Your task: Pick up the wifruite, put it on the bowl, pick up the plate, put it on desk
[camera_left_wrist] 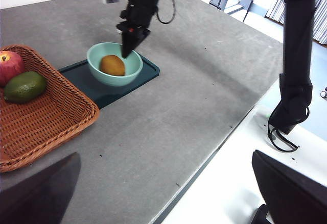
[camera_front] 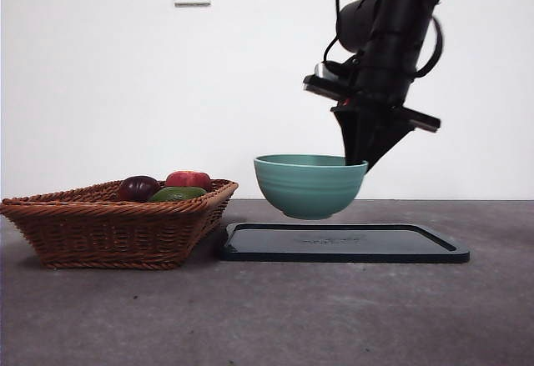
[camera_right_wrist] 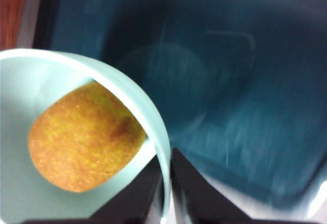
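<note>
Wifruite (camera_left_wrist: 112,65) already lies inside the mint-green bowl (camera_front: 309,184). Right end effector (camera_right_wrist: 166,191) is clamped on the bowl's rim, holding it lifted just above the dark tray (camera_front: 344,242); setting it down there remains. Left arm waits.

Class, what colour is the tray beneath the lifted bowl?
Dark teal tray, nearly black in the front view; the left wrist view shows it best.

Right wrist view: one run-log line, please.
right tool shut on mint-green ceramic bowl rim | bowl lifted above dark tray | orange-brown oval fruit inside | left tool idle
</note>
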`<control>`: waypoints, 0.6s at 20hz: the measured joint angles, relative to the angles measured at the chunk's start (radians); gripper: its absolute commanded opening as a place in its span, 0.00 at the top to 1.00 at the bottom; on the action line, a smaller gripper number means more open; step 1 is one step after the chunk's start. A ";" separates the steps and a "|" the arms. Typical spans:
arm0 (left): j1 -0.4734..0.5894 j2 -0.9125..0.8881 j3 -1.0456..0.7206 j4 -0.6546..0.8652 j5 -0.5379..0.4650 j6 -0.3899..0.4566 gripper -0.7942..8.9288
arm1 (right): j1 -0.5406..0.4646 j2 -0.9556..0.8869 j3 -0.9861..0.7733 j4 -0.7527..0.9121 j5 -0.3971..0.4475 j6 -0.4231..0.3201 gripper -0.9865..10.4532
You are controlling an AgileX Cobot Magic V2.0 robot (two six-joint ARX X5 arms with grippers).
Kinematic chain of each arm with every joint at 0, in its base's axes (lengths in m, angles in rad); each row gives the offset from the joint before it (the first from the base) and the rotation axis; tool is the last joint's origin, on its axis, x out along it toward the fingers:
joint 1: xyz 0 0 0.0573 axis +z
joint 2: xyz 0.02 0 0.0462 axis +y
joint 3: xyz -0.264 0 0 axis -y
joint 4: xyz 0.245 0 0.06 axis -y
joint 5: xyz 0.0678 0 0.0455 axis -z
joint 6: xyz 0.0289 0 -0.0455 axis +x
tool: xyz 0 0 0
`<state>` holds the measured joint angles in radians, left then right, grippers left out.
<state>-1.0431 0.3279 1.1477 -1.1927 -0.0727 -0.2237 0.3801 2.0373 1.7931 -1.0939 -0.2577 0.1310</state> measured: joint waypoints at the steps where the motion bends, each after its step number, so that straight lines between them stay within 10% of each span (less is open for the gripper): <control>1: 0.000 0.000 0.000 0.000 0.000 0.000 0.30 | -0.004 0.039 0.051 -0.008 0.000 0.000 0.91; 12: 0.000 0.000 -0.001 0.000 0.000 0.000 0.30 | -0.016 0.151 0.124 -0.077 0.051 0.000 0.90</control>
<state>-1.0431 0.3279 1.1469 -1.1931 -0.0727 -0.2237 0.3637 2.1887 1.9175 -1.1713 -0.2066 0.1310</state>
